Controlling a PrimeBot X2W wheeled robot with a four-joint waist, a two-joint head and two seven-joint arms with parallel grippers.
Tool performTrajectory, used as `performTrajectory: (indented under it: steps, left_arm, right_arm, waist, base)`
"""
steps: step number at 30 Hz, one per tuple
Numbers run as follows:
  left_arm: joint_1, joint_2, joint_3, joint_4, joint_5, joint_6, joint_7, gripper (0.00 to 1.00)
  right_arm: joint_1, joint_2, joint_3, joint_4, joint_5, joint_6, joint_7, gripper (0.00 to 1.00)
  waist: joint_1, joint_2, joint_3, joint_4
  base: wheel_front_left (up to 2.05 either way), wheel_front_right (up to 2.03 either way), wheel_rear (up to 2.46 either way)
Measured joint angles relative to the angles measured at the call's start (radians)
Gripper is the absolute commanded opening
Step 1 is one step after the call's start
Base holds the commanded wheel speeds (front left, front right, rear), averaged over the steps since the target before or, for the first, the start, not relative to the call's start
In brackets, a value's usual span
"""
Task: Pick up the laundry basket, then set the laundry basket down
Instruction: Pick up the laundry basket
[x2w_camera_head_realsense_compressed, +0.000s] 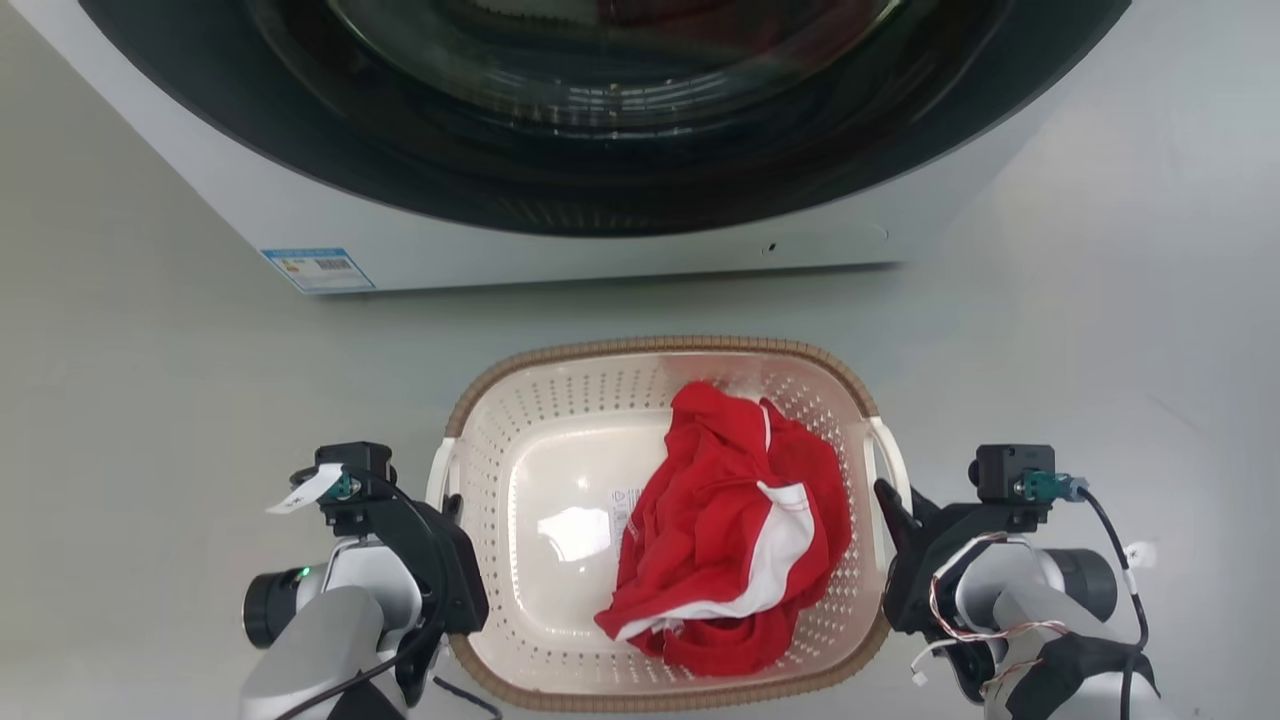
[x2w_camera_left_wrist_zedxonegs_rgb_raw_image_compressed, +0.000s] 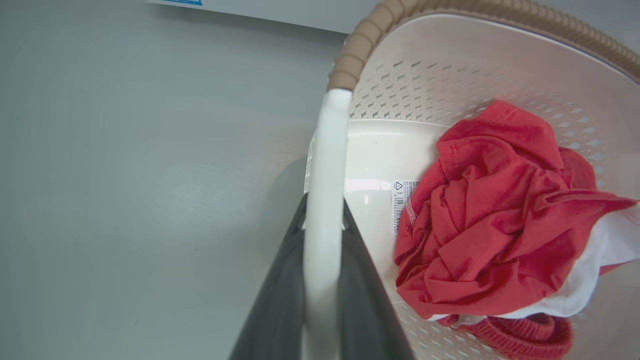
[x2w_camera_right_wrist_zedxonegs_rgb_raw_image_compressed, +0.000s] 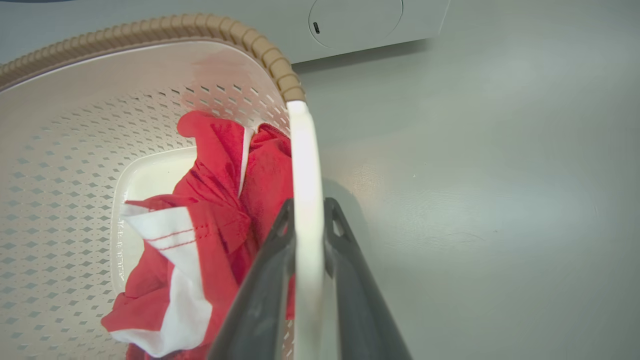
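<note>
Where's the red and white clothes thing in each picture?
Head view: the crumpled red and white cloth garment is at the lower centre, in the right half of the cream perforated plastic laundry basket.
Left wrist view: the garment is on the right side, from the middle down.
Right wrist view: the garment is at the lower left of centre.
Shared landmark: the basket's brown woven-look rim curves above the garment in every view.

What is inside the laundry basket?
A crumpled red and white garment lies in the laundry basket, toward the robot's right. A printed label shows on the bare bottom; whatever lies under the garment is hidden.
</note>
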Motion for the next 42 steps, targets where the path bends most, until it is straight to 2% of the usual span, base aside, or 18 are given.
performTrajectory:
  steps: [42]
  left_arm:
    - [0.237,-0.006,0.0,0.03,-0.064,-0.01,0.223,0.0]
  right_arm:
    - [0.231,0.018,0.006,0.039,0.087,0.009,0.215,0.0]
  waist:
    - [0.0,0.0,-0.441,0.017]
  base:
    - [0.0,0.0,0.0]
